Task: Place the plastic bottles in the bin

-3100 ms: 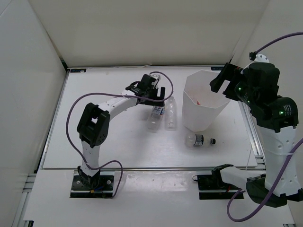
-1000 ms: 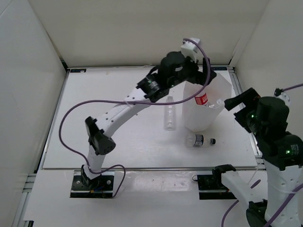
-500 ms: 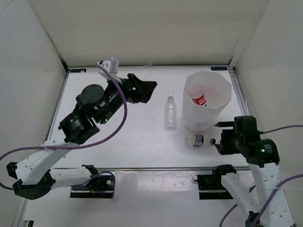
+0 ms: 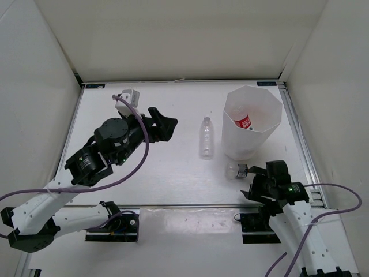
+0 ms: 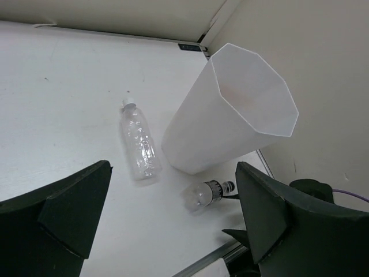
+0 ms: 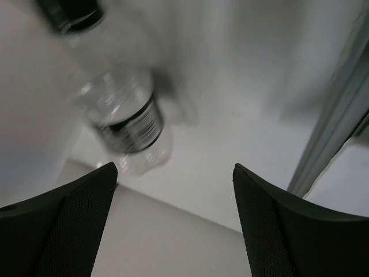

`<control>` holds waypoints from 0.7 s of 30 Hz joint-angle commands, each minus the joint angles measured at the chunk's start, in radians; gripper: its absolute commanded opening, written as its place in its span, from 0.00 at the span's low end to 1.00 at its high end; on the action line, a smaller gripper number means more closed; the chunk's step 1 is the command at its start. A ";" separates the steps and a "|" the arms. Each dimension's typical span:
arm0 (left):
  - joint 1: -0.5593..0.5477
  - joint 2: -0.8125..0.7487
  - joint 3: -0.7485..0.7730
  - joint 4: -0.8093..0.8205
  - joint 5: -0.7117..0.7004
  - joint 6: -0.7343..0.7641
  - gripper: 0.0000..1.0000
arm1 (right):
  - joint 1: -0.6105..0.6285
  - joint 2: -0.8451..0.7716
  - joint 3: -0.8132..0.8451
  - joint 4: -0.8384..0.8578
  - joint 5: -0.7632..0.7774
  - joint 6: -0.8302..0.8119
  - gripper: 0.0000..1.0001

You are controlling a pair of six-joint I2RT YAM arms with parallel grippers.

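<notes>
Plastic bottle (image 4: 237, 170) near the desk's (image 4: 144, 167) front edge could roll if my empty, wide-spread right gripper (image 4: 255, 183) clips it; left gripper (image 4: 167, 126) gapes, empty.

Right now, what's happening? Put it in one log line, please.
left gripper: open, empty | right gripper: open, by black-capped bottle | plain bottle: lying on table | red bottle: in bin
</notes>
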 commanded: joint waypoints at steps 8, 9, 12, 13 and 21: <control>-0.002 -0.074 -0.047 -0.133 0.009 -0.045 1.00 | -0.003 0.187 -0.091 0.295 0.026 -0.128 0.87; -0.002 -0.074 -0.056 -0.147 -0.001 -0.045 1.00 | -0.003 0.219 -0.074 0.295 0.037 -0.147 0.87; -0.002 -0.083 -0.056 -0.172 -0.010 -0.045 1.00 | -0.003 0.239 -0.025 0.295 0.046 -0.185 0.87; -0.002 -0.083 -0.056 -0.184 -0.011 -0.045 1.00 | -0.003 0.239 -0.014 0.284 0.046 -0.185 0.87; -0.002 -0.102 -0.056 -0.213 -0.038 -0.054 1.00 | -0.003 0.247 0.067 0.215 0.034 -0.185 0.87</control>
